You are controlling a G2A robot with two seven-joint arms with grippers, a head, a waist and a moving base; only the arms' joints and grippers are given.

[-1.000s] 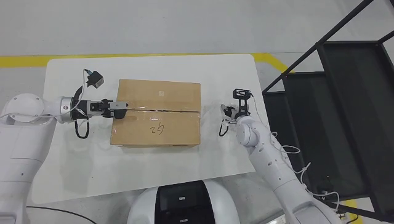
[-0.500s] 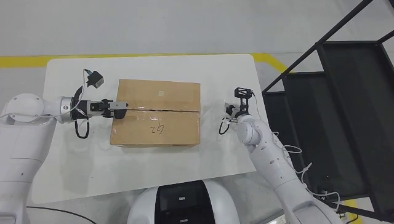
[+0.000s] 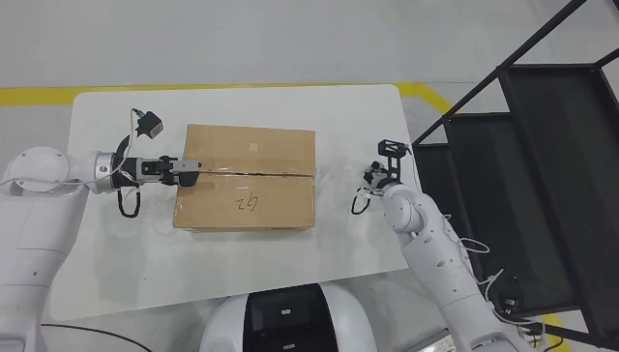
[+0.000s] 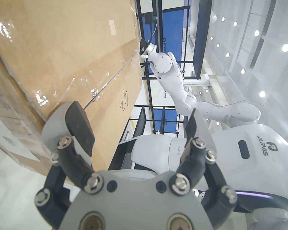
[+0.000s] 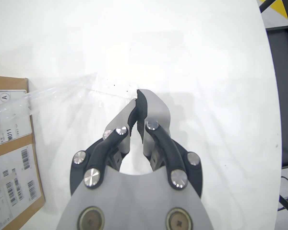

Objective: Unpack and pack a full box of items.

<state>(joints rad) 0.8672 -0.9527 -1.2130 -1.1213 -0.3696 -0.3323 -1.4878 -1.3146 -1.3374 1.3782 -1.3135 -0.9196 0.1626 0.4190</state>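
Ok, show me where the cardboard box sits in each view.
Top view: the cardboard box lies mid-table, between the two arms.
Left wrist view: it looms beside the open left claw, one pad at its end.
Right wrist view: its labelled corner, off to the side of the shut right claw.
Shared landmark: the clear tape on the box's top seam, with a strip stretched toward the right claw.

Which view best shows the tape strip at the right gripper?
Right wrist view: the clear tape strip runs from the cardboard box to the shut right gripper. Left wrist view shows seam tape; top view: too faint to tell.
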